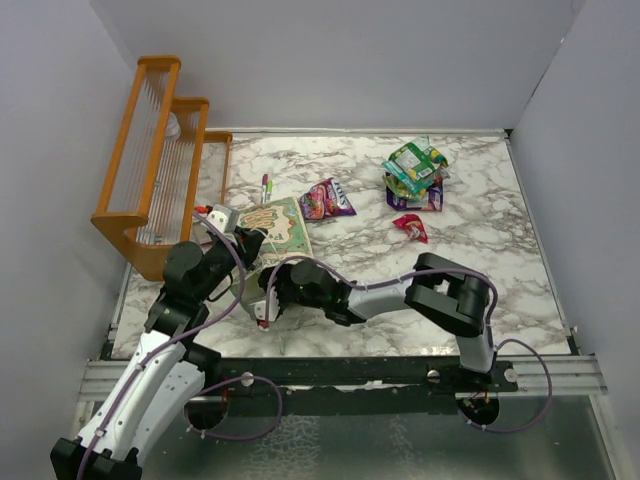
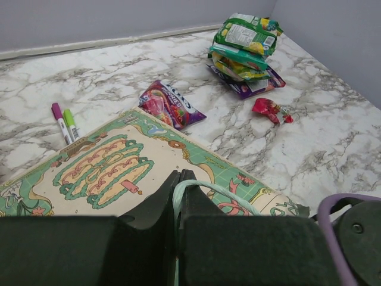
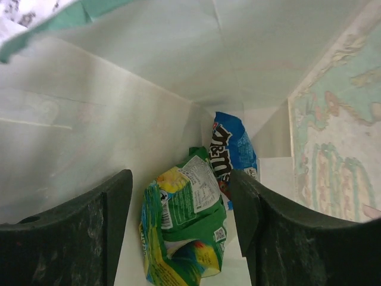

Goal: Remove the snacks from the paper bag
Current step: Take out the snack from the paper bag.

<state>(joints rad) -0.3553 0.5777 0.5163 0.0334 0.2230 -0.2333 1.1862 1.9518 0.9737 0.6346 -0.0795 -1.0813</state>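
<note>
The paper bag [image 1: 283, 222] lay on its side near the left edge of the table [image 1: 500, 260], with its picture side up. The left gripper [image 2: 178, 182] was pressed tight together at the open end of the bag. It was pinching a thin pale green bit there. I could not tell if that bit was the rim or a string handle [image 2: 214, 189].

The right gripper [image 3: 178, 179] was inside the bag with its fingers [image 3: 113, 226] spread apart. A green snack packet [image 3: 187, 220] lay between them on the cream inside of the bag, with one finger on each side of it. A blue packet [image 3: 233, 149] stood deeper in the bag, partly hidden behind the green one.

Other snacks were out on the table. A purple packet [image 1: 327, 200] lay just beside the far end of the bag. A pile of green and purple packets [image 1: 415, 172] sat near the far right corner. A small red packet [image 1: 411, 228] lay near the pile, on the side closer to the arms. Two markers [image 1: 266, 187] lay side by side by the far end of the bag. An orange rack [image 1: 160, 170] stood along the left edge of the table
</note>
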